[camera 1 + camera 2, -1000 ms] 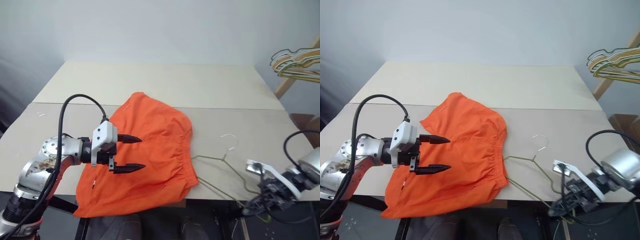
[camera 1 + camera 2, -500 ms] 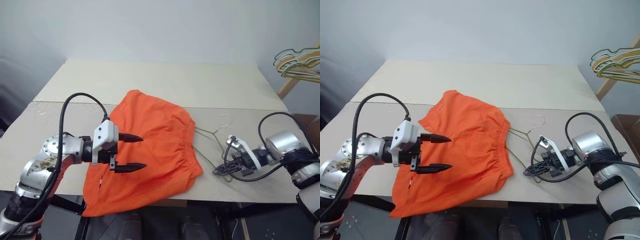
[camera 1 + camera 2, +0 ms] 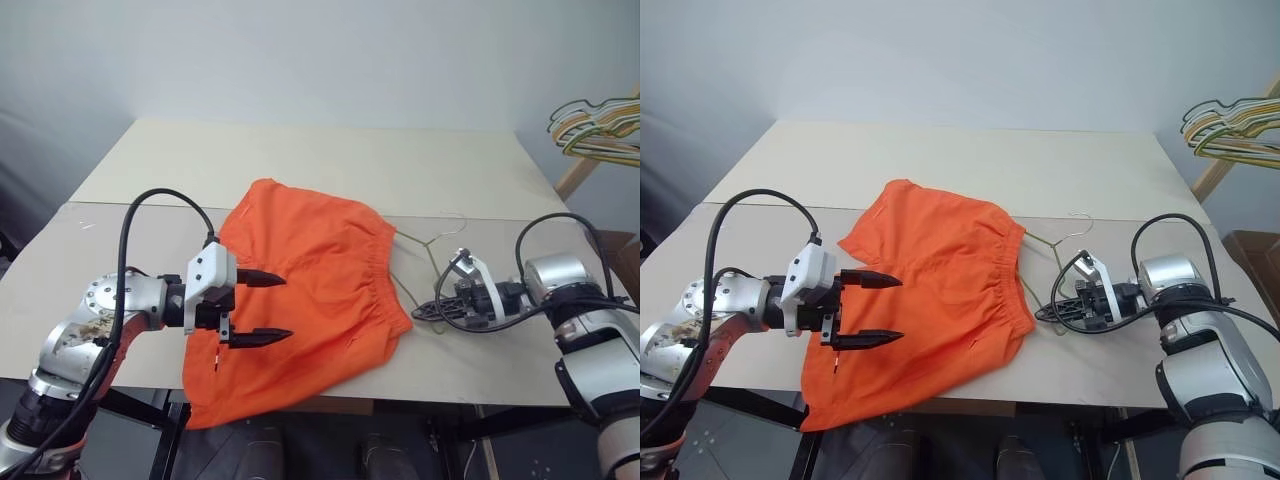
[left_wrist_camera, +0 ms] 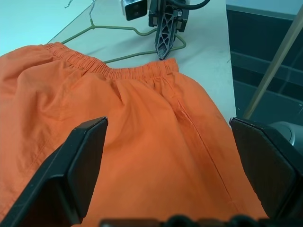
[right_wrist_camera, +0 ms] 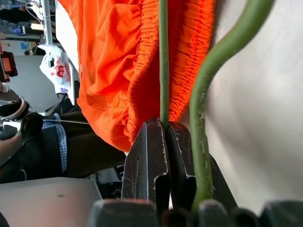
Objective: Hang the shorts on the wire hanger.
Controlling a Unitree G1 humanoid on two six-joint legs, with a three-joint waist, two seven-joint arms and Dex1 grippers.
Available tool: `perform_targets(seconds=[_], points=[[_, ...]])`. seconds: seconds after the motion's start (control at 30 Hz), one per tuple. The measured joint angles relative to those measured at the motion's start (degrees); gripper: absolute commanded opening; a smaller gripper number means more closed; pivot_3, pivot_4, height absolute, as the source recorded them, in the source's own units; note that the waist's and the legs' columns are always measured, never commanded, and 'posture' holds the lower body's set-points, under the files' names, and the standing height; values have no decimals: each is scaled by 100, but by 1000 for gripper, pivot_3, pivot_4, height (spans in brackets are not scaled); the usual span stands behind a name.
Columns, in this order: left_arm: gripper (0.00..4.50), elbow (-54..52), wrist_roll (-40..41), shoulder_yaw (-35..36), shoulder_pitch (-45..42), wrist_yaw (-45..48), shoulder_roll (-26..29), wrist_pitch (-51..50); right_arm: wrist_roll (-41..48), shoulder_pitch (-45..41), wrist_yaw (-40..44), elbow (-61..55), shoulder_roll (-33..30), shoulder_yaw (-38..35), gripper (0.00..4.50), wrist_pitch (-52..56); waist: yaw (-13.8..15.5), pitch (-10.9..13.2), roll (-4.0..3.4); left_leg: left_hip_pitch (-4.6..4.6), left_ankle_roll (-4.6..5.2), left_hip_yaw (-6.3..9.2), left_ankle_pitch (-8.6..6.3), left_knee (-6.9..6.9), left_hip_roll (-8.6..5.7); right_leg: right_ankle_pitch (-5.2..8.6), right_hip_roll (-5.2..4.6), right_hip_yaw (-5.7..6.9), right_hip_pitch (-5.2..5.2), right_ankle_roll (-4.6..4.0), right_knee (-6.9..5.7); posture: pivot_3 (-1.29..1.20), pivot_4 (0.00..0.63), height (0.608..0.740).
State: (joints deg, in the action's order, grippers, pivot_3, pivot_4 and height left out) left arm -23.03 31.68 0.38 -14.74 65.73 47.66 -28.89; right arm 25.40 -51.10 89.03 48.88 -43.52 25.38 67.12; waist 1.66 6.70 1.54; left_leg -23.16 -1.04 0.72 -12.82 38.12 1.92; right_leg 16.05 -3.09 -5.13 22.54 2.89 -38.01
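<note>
I saw the orange shorts (image 3: 310, 290) lying on the table (image 3: 300, 165), their near-left corner hanging over the near edge. My left tool (image 3: 268, 306) hovered over their left part, its 2 fingers spread wide and holding nothing. My right tool (image 3: 1048, 312) was clamped on the wire hanger (image 3: 425, 252), which lay just right of the waistband, its hook toward the far side.

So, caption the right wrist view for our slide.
Right claw shut on the hanger beside the shorts.
</note>
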Motion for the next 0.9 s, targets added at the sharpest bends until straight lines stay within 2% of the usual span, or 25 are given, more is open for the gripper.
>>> perform_targets(seconds=[0.3,0.5,0.7,0.9], points=[[4480,179,-5,-58,-304,115,-3,5,-417,298,-1271,-1802,-166,-848,0,-831,-95,-1,-1,-4,-2,0,1,0,2,0,1,-1,8,0,-4,62,53,740],[4480,839,-135,-184,-1003,399,-9,143,-842,384,-1886,-3668,-239,-863,0,-1413,-146,-2,-1,-27,-4,-1,3,0,2,-1,1,-2,32,1,-5,22,43,740],[4480,1971,-464,-241,-2157,933,71,616,-1478,620,-2106,-5678,-649,-236,0,-1746,-187,-7,0,-64,-24,1,14,8,1,-6,0,0,64,6,-11,-13,30,740],[4480,2820,-711,-416,-3037,1943,278,1180,-1938,615,-2160,-6183,-786,250,0,-1737,-302,-34,2,-64,-25,-2,15,9,0,-7,-1,0,62,8,-7,-38,16,740]])
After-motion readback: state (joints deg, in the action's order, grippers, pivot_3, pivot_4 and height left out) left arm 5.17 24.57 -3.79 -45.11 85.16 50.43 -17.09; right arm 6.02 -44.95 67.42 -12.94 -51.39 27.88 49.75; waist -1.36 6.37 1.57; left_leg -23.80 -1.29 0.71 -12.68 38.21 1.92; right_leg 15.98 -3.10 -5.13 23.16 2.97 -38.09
